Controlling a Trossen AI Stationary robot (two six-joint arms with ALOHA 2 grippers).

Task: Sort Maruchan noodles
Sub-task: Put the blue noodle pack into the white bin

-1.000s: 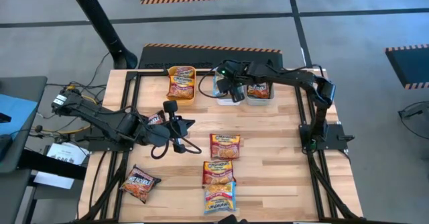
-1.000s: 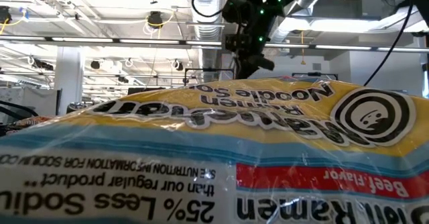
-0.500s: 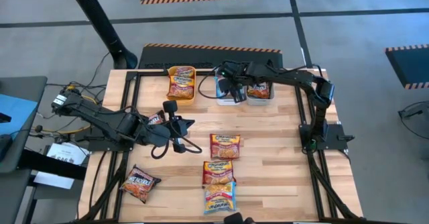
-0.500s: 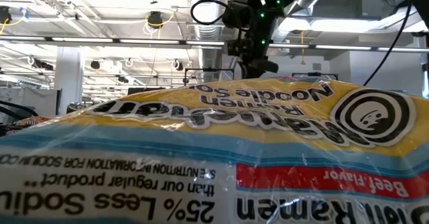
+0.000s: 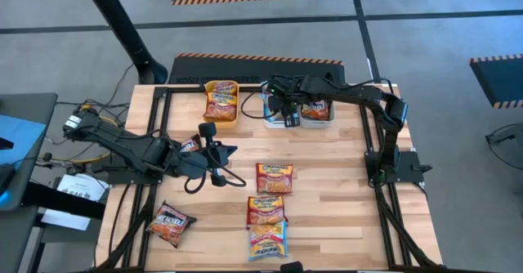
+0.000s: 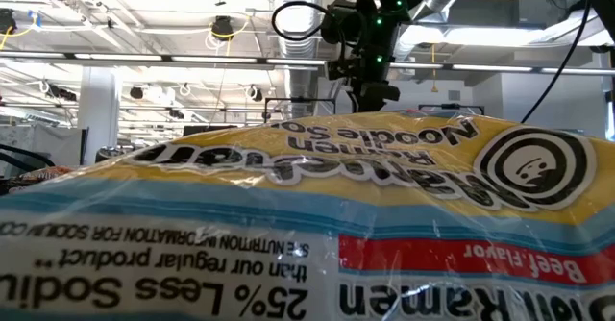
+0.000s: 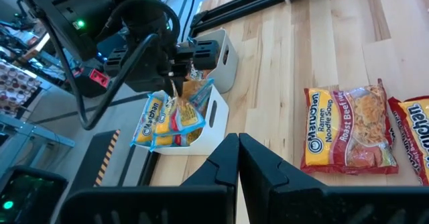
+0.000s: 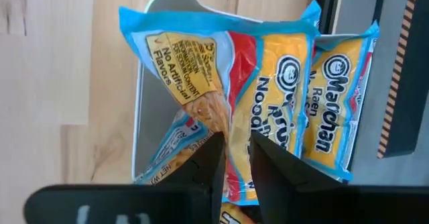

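My right gripper (image 8: 236,150) hangs open over the white bin (image 8: 142,123), pointing steeply down. A light blue and yellow Maruchan packet (image 8: 221,63) stands on edge in that bin, its upper edge (image 8: 216,120) reaching up between the parted fingers. More blue-yellow packets (image 8: 332,96) lean beside it. The left wrist view shows the same packets (image 7: 167,117) upright in the white bin (image 7: 218,110). Loose packets (image 5: 274,177) (image 5: 266,211) (image 5: 170,222) lie flat on the table. My left gripper (image 5: 229,152) waits shut at the table's left, holding nothing. My right gripper's fingers (image 8: 204,163) stand on either side of the packet's upper edge, coming from above. Whether they touch it I cannot tell. The packet rests on its lower edge inside the white bin, leaning on the others.
An orange bin (image 5: 207,101) with packets stands left of the white bin, a grey bin (image 5: 315,120) with packets right of it, all at the table's far edge. In the low view one packet (image 6: 307,215) lies right before the camera and hides the table.
My right gripper has rolled its wrist while staying over the white bin. My left arm has kept still.
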